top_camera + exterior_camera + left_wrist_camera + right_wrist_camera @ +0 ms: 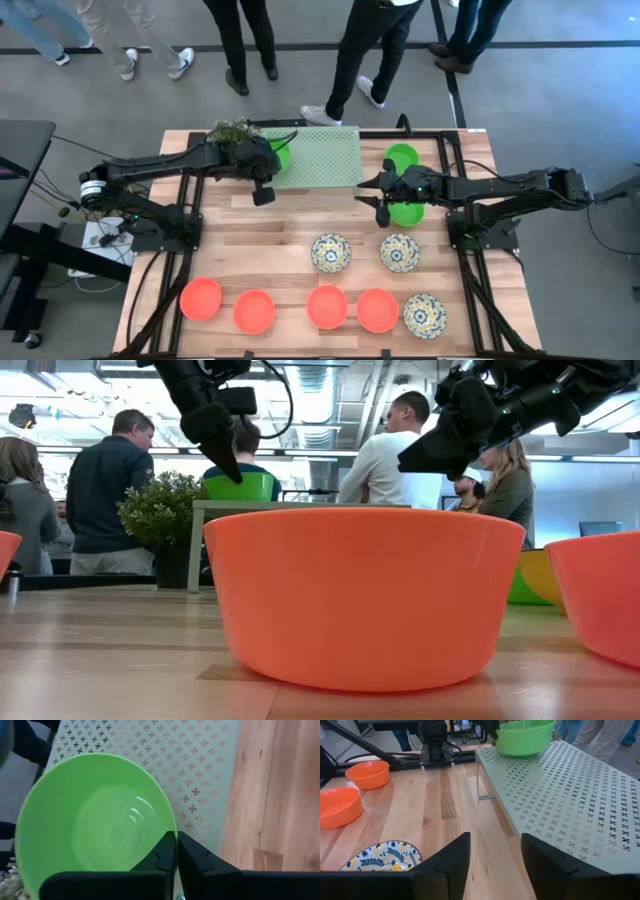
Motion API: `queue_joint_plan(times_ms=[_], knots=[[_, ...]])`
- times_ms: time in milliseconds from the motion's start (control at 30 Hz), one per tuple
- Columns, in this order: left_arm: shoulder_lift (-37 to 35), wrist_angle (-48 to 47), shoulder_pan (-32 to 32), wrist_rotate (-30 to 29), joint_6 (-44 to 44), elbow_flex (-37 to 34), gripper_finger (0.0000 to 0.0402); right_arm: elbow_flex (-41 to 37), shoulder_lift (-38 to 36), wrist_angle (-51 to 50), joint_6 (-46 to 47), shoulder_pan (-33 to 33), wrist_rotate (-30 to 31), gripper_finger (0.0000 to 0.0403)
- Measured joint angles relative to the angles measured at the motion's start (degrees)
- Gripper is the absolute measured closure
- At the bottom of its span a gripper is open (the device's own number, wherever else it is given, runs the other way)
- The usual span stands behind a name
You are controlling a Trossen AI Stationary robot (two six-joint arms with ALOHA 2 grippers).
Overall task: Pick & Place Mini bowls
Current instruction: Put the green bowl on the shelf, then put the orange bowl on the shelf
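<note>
Placing a Green Bowl on the Stand

Holding the rim of a green bowl between pinched fingers, the left tool hangs at the near corner of the perforated stand, the bowl over the stand's surface beside the plant; the right tool stands wide and empty above the counter, two more green bowls just beside it on its own side; orange bowls and patterned bowls lie nearer the front edge; the right arm looks nearer those.
</note>
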Motion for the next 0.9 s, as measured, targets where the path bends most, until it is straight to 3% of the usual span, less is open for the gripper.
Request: queue_joint_plan(times_ms=[167, 500, 900], knots=[[0.0, 1.72, -0.01, -0.76, 0.14, -0.22, 0.0391, 0.0, -0.03, 1.58, -0.02, -0.02, 0.0, 0.0229], [0.0, 2.42, 0.03, -0.6, 0.26, -0.25, 0.0356, 0.0, -0.03, 1.51, 0.0, -0.02, 0.0, 0.023], [-0.11, 5.92, -2.83, -4.43, 2.86, 0.37, 0.0277, 0.0, -0.03, 1.51, 0.0, -0.02, -0.02, 0.0231]])
